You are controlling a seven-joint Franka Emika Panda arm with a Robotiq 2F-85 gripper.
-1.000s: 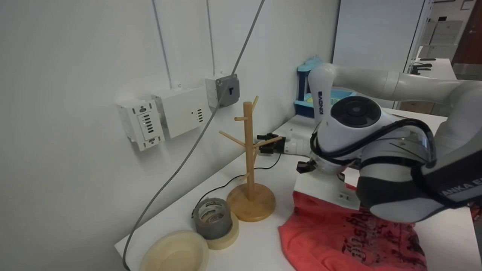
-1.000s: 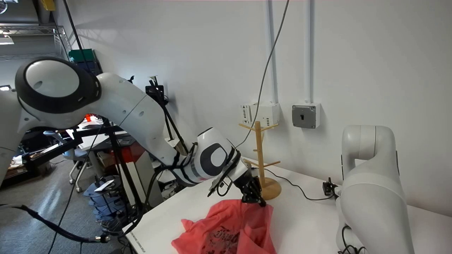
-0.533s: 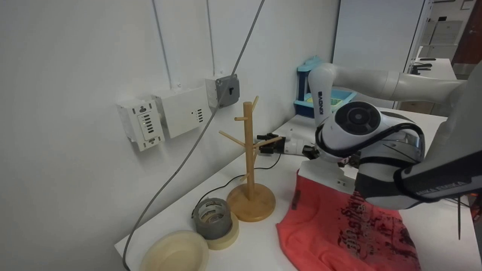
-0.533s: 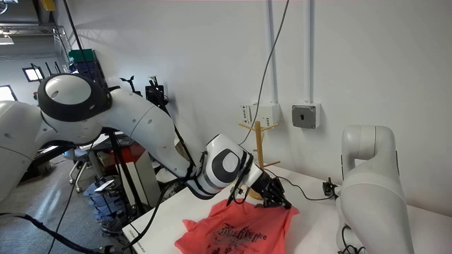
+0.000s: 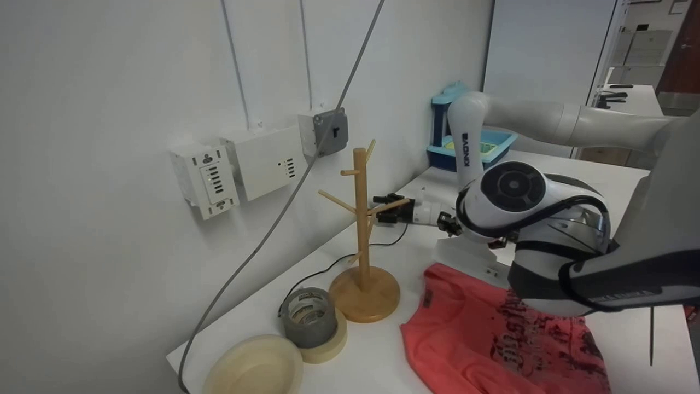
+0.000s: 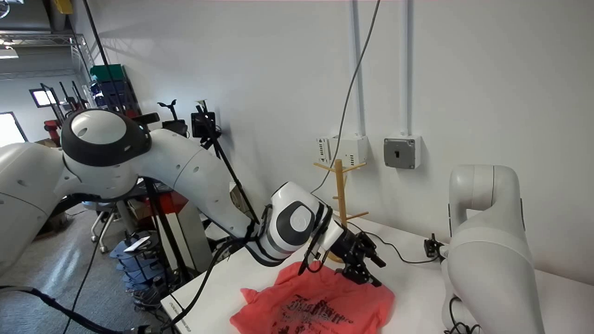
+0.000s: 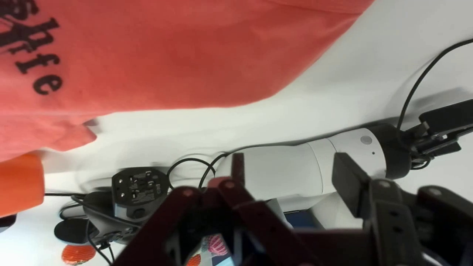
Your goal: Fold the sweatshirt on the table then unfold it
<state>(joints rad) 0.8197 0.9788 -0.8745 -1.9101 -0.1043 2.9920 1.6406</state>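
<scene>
The shirt (image 6: 312,300) lies print up on the desk (image 5: 377,358), mostly spread, some wrinkles showing. The claw (image 6: 379,273) gapes and holds nothing, near the shirt's edge; I cannot tell whether they touch. Unfolding looks nearly done: to finish well, pinch a single rucked layer, draw it outward low and slowly, then let go and rise straight up.

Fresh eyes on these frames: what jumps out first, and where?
Most likely the dark-printed coral sweatshirt, lying on the white table in both exterior views. Next would probably be the big white arm, taking up much of the left side of an exterior view, with its open gripper at the sweatshirt's edge. Then the upright wooden stand, behind the gray tape roll in an exterior view.
</scene>
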